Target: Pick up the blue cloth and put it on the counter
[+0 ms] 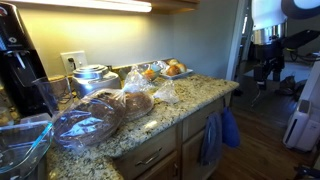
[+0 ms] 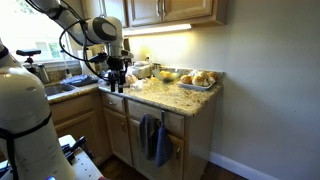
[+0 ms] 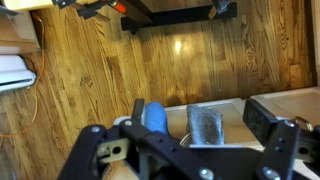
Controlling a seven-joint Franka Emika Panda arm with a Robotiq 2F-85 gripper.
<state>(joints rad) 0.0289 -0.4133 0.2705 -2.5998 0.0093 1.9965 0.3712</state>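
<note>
The blue cloth (image 1: pixel 230 128) hangs from a cabinet handle below the granite counter (image 1: pixel 190 100), beside a grey cloth (image 1: pixel 209 140). Both show in both exterior views, the blue cloth (image 2: pixel 164 143) next to the grey cloth (image 2: pixel 147 135). My gripper (image 2: pixel 118 78) hovers off the counter's edge, above the cloths; it also shows at the right of an exterior view (image 1: pixel 268 66). In the wrist view the gripper (image 3: pixel 198 114) is open and empty, looking down on the blue cloth (image 3: pixel 155 115) and the grey cloth (image 3: pixel 207 126), with the wood floor beyond.
The counter holds a tray of bread and fruit (image 1: pixel 168 70), plastic bags (image 1: pixel 145 90), glass bowls (image 1: pixel 85 125), a metal pot (image 1: pixel 92 77) and a coffee maker (image 1: pixel 15 65). A sink (image 2: pixel 55 88) lies behind the arm. A wall (image 2: pixel 270 90) is past the counter's end.
</note>
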